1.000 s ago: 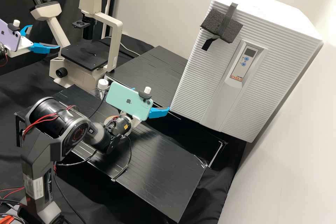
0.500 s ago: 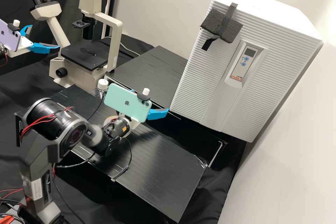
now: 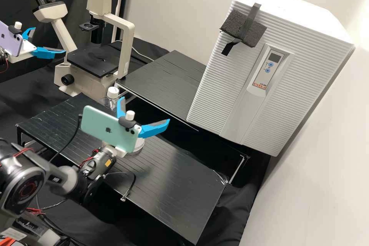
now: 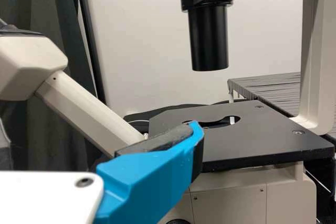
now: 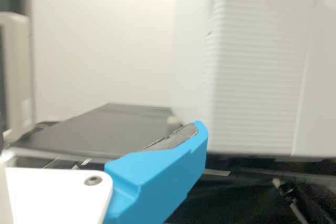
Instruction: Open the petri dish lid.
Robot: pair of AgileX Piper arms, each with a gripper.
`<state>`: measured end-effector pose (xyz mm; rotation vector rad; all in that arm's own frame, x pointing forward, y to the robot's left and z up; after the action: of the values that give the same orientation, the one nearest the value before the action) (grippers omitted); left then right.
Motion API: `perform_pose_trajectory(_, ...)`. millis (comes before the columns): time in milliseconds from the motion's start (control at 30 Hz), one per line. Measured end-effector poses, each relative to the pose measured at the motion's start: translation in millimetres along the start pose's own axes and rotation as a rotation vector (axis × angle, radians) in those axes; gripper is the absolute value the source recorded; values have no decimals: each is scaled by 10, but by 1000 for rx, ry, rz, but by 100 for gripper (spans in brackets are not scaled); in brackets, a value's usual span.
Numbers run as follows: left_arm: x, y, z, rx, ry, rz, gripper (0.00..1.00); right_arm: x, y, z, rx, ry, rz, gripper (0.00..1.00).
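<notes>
Looming ahead of the fingers of the right gripper [image 3: 145, 110], the white cabinet [image 3: 303, 69] stands back against the wall, probably so the work can be done in front of it. The black bench [image 3: 173, 192] spreads beneath those fingers, a raised, level surface that keeps small ware within their reach. The microscope [image 3: 121, 54] sits in front of the left gripper [image 3: 49, 40], its flat stage ahead of the fingers, perhaps ready for a later look at the dish.

Both pairs of fingers are spread apart with nothing between them. The left pair is raised off to the side, out of the way of the work; the right pair hangs over the bench, wide enough, I judge, to straddle something round. Behind the right fingers a green phone [image 3: 109, 128] is mounted on the gripper, a purple phone [image 3: 10, 40] behind the left ones, each likely set there to look out along them.

A white-capped bottle [image 3: 112, 98] stands just beside the right fingers, on the microscope's side; a careless sweep could knock it. The petri dish [image 3: 138, 146], as that clear round piece seems to be, lies on the bench below the right fingers, partly behind the phone. I cannot tell how its lid sits; opening it calls for lower fingers and a light pinch at the rim.
</notes>
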<state>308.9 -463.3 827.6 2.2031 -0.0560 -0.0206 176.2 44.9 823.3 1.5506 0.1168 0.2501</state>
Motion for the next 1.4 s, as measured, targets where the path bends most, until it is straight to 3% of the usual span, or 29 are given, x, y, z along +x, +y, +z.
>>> perform_pose_trajectory(167,0,0,0,0,0,0,100,-148,7,-119,-31,80,-10,100)
perform_pose_trajectory(300,0,0,0,0,0,0,100,-188,18,-184,-37,100,-16,100)
perform_pose_trajectory(667,0,0,0,0,0,0,100,-121,-219,-91,-44,-7,-134,100)
perform_pose_trajectory(900,0,0,0,0,0,0,100,-135,-176,17,-64,-95,-140,100)
perform_pose_trajectory(1133,0,0,0,0,0,0,100,-200,-108,-43,-57,-89,-136,100)
perform_pose_trajectory(1400,0,0,0,0,0,0,100,-222,-178,-58,-53,-102,-205,100)
